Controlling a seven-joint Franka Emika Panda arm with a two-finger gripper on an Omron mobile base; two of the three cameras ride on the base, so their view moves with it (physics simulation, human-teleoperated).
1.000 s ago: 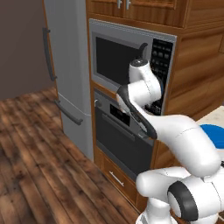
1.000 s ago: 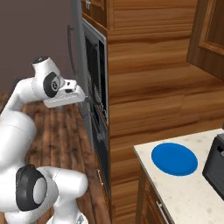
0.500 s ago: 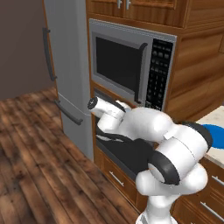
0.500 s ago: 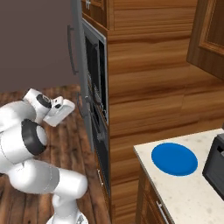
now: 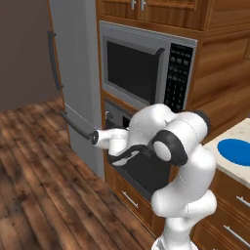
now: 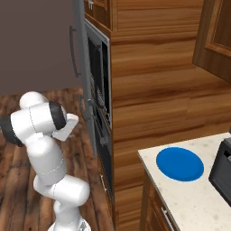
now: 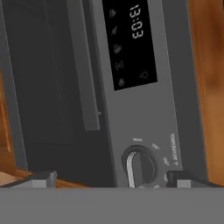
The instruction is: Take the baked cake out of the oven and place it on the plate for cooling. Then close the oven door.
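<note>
In the left base view, the oven is seen below the microwave, largely masked by the arm; the blue plate lies bare on the counter at right, so no cake has been placed yet. In the right base view, the oven door is judged to stand shut or nearly so, and the plate is again seen empty. In the hand view, the gripper faces the oven's display and knob, with the bar handle alongside; the fingertips are spread wide, holding nothing. The baked cake is presumably inside. Opening, retrieval, placement and closing all remain.
</note>
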